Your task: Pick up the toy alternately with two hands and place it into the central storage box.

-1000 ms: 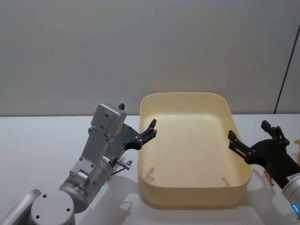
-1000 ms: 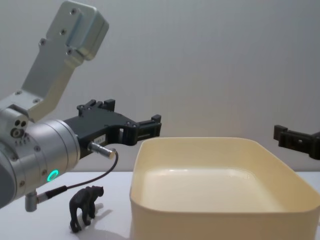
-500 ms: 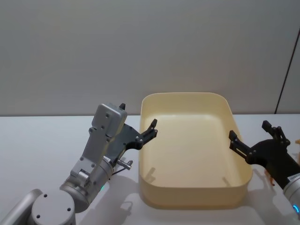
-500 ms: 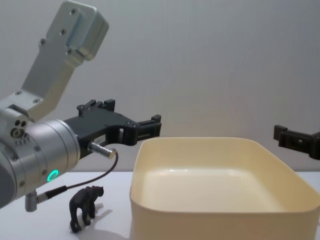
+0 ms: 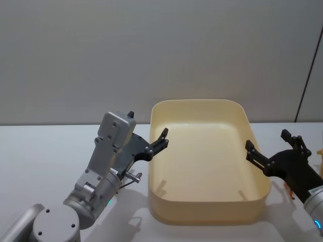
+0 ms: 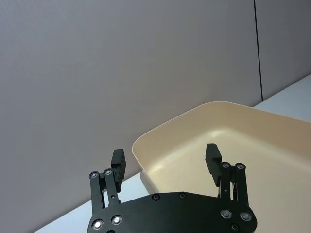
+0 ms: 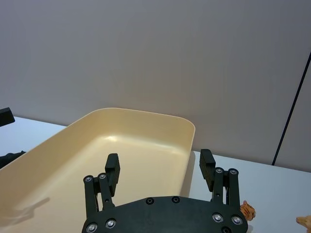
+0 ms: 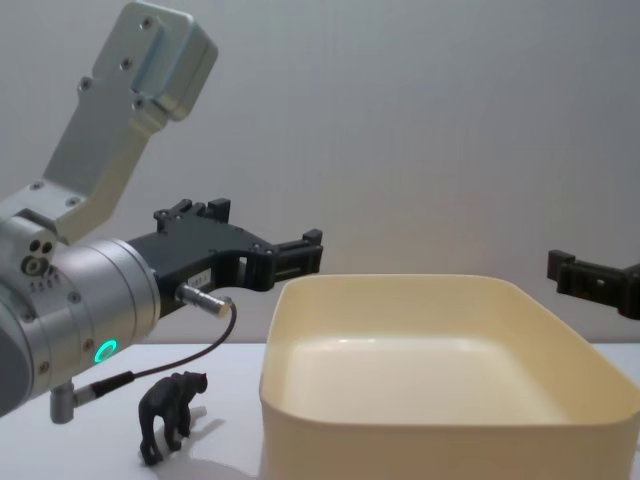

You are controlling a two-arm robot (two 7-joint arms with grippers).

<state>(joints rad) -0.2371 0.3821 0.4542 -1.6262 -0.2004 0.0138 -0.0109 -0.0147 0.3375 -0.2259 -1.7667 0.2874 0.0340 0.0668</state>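
The cream-yellow central storage box (image 5: 207,213) sits mid-table, with nothing inside; it also appears in the chest view (image 8: 440,450) and in both wrist views (image 6: 194,141) (image 7: 146,114). A black bear toy (image 8: 170,412) stands on the table left of the box, under my left arm. My left gripper (image 5: 149,128) (image 8: 255,232) (image 6: 165,160) hovers open and holds nothing, by the box's left rim. At the box's right rim my right gripper (image 5: 267,140) (image 7: 159,162) is likewise open and holds nothing. Two small orange toy animals (image 7: 248,210) (image 7: 303,222) lie on the table right of the box.
The white table (image 5: 45,156) runs out to the left of the box, with a grey wall behind. A thin cable (image 8: 200,345) loops under my left wrist above the bear. An orange toy's edge (image 5: 320,151) shows at the far right.
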